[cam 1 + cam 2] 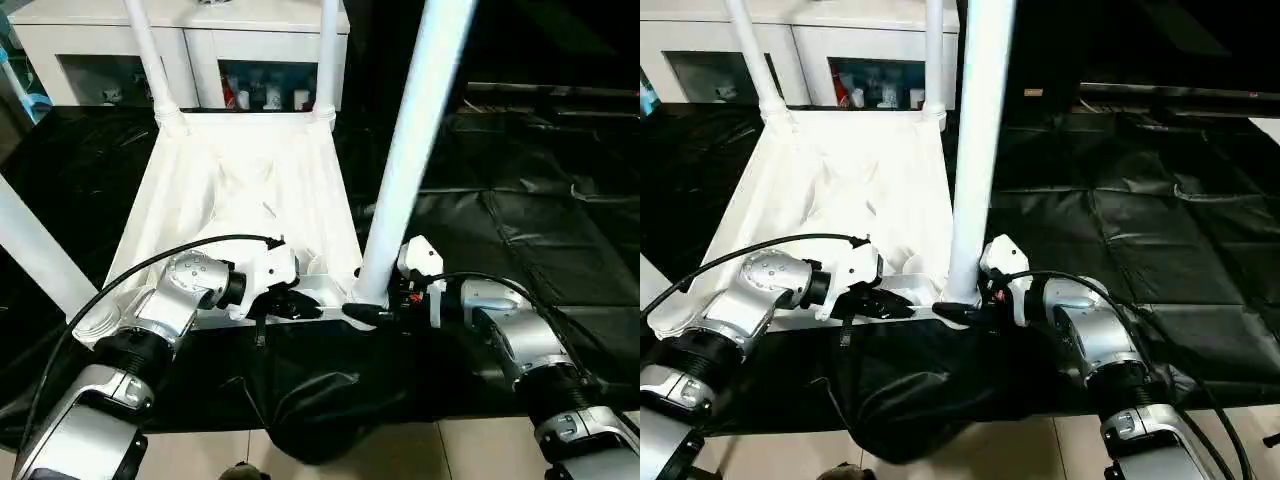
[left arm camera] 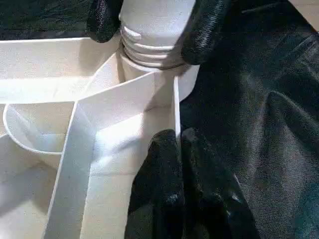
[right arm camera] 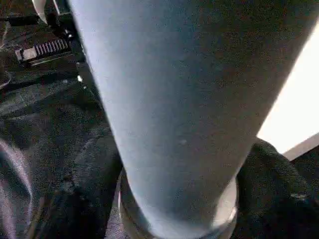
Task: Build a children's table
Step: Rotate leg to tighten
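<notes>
While the tabletop [image 1: 245, 190] lies upside down on the black sheet [image 1: 540, 230] with its ribbed underside up, four white legs stand from its corner sockets: two at the far corners, far left leg [image 1: 150, 55] and far right leg [image 1: 326, 55], one at the near left corner [image 1: 35, 255], and the near right leg [image 1: 415, 130] rising out of the picture's top. Beyond the far edge stands a white glass-door cabinet [image 1: 190, 45].

From the head views, the left gripper [image 1: 290, 303] rests at the tabletop's near edge, just beside the near right socket, its black fingers closed. The right gripper [image 1: 962, 311] reaches in from the other side, at the foot of the near right leg.

Seen from the left wrist, the closed fingers [image 2: 174, 184] pinch the wall of the tabletop's near edge, and the leg's threaded end [image 2: 152, 47] sits in the round socket with the right gripper's two black fingers [image 2: 207, 30] on either side of it, spread around the tube.

Seen from the right wrist, the leg's shaft [image 3: 184, 114] stands very close, with the socket's collar [image 3: 224, 209] at its foot; whether the fingers actually press the leg cannot be told.
</notes>
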Available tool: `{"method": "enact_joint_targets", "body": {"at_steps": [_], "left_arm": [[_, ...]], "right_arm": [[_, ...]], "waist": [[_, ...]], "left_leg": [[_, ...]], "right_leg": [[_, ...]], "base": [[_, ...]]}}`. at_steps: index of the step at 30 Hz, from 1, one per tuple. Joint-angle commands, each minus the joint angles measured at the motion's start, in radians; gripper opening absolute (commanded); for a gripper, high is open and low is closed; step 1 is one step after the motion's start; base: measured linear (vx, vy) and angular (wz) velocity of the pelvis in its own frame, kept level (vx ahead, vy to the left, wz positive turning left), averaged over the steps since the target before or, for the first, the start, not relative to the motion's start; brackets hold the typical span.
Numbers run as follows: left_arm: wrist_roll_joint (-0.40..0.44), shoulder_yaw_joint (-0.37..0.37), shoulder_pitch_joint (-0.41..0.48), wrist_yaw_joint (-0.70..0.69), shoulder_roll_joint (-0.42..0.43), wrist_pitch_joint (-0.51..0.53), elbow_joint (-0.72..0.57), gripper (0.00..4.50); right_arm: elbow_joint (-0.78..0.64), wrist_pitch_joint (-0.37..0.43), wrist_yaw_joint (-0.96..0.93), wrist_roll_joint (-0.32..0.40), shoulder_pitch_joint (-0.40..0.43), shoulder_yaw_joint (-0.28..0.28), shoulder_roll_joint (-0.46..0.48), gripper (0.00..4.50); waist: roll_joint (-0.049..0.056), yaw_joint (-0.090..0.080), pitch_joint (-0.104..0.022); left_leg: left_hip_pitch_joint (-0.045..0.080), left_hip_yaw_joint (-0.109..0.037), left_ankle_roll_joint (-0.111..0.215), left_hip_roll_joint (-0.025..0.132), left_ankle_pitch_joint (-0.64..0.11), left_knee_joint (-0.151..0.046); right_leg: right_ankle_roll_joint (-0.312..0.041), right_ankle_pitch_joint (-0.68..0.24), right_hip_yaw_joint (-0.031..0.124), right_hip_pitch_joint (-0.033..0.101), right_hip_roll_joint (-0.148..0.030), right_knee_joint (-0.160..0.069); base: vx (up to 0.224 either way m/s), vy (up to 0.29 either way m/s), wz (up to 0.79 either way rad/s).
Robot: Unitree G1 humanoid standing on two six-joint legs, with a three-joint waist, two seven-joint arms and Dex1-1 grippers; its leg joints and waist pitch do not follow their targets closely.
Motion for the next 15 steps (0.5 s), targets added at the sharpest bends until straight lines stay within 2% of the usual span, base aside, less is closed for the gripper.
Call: {"method": "enact_joint_targets", "body": {"at_steps": [1, 3, 6, 7, 9, 10, 11, 12, 13, 14, 15], "left_arm": [[0.007, -0.009, 0.021, 0.003, -0.001, 0.01, 0.004, 0.0], [0.01, -0.004, 0.019, 0.021, -0.005, 0.008, 0.013, 0.0], [0.043, 0.028, -0.023, 0.194, -0.053, 0.031, 0.093, 0.0], [0.044, 0.029, -0.024, 0.199, -0.055, 0.032, 0.095, 0.0], [0.053, 0.043, -0.048, 0.277, -0.082, 0.061, 0.128, 0.0], [0.053, 0.048, -0.058, 0.302, -0.096, 0.07, 0.138, 0.0], [0.062, 0.061, -0.107, 0.43, -0.167, 0.111, 0.183, 0.0], [0.062, 0.061, -0.108, 0.432, -0.168, 0.112, 0.183, 0.0], [0.062, 0.061, -0.108, 0.432, -0.168, 0.112, 0.183, 0.0], [0.065, 0.062, -0.119, 0.461, -0.187, 0.12, 0.193, 0.0], [0.065, 0.062, -0.123, 0.469, -0.194, 0.122, 0.196, 0.0]], "right_arm": [[0.002, 0.002, 0.019, 0.012, -0.009, 0.013, 0.003, 2.89], [0.002, 0.005, 0.013, 0.01, -0.005, 0.011, 0.006, 2.79], [0.052, 0.013, -0.157, -0.007, 0.015, -0.035, 0.062, 2.71], [0.055, 0.013, -0.163, -0.007, 0.015, -0.037, 0.065, 2.68], [0.082, 0.014, -0.263, -0.011, 0.019, -0.064, 0.1, 2.66], [0.093, 0.016, -0.31, -0.013, 0.018, -0.075, 0.118, 2.66], [0.151, 0.035, -0.543, -0.021, 0.006, -0.126, 0.207, 2.66], [0.153, 0.036, -0.547, -0.021, 0.006, -0.127, 0.208, 2.66], [0.153, 0.036, -0.547, -0.021, 0.006, -0.127, 0.208, 2.66], [0.165, 0.039, -0.601, -0.024, 0.0, -0.134, 0.232, 2.66], [0.168, 0.039, -0.611, -0.025, -0.002, -0.134, 0.239, 2.66]], "waist": [[-0.012, 0.001, -0.069], [-0.012, 0.001, -0.068], [-0.011, -0.001, -0.063], [-0.011, -0.003, -0.058], [-0.012, -0.006, -0.053], [-0.012, -0.006, -0.053], [-0.012, -0.011, -0.051], [-0.01, -0.012, -0.052], [-0.014, -0.017, -0.052], [-0.011, -0.019, -0.054], [-0.01, -0.018, -0.054]], "left_leg": [[0.02, -0.013, 0.06, 0.051, -0.161, -0.058], [0.02, -0.012, 0.064, 0.051, -0.16, -0.058], [0.023, -0.012, 0.044, 0.052, -0.199, -0.062], [0.029, -0.013, 0.02, 0.051, -0.252, -0.066], [0.033, -0.017, -0.013, 0.051, -0.324, -0.073], [0.033, -0.017, -0.013, 0.051, -0.324, -0.073], [0.038, -0.022, -0.039, 0.054, -0.359, -0.078], [0.038, -0.024, -0.051, 0.051, -0.366, -0.079], [0.035, -0.03, -0.061, 0.05, -0.388, -0.082], [0.034, -0.029, -0.056, 0.051, -0.388, -0.084], [0.037, -0.028, -0.054, 0.051, -0.39, -0.084]], "right_leg": [[-0.244, -0.066, 0.053, 0.043, -0.056, -0.057], [-0.245, -0.065, 0.053, 0.043, -0.055, -0.057], [-0.236, -0.132, 0.055, 0.037, -0.059, -0.067], [-0.221, -0.215, 0.056, 0.033, -0.06, -0.077], [-0.18, -0.353, 0.058, 0.029, -0.063, -0.091], [-0.18, -0.353, 0.058, 0.029, -0.063, -0.091], [-0.161, -0.41, 0.06, 0.024, -0.065, -0.098], [-0.157, -0.416, 0.059, 0.023, -0.064, -0.097], [-0.143, -0.437, 0.055, 0.029, -0.065, -0.098], [-0.132, -0.431, 0.055, 0.03, -0.065, -0.102], [-0.133, -0.418, 0.057, 0.026, -0.064, -0.104]], "base": [[0.0, 0.0, 0.0], [0.0, 0.0, 0.0], [0.0, 0.0, 0.0], [0.0, 0.0, 0.0], [0.0, 0.0, 0.0], [0.0, 0.0, 0.0], [0.0, 0.0, 0.0], [0.0, 0.0, 0.0], [0.0, 0.0, 0.0], [0.0, 0.0, 0.0], [0.0, 0.0, 0.0]]}}
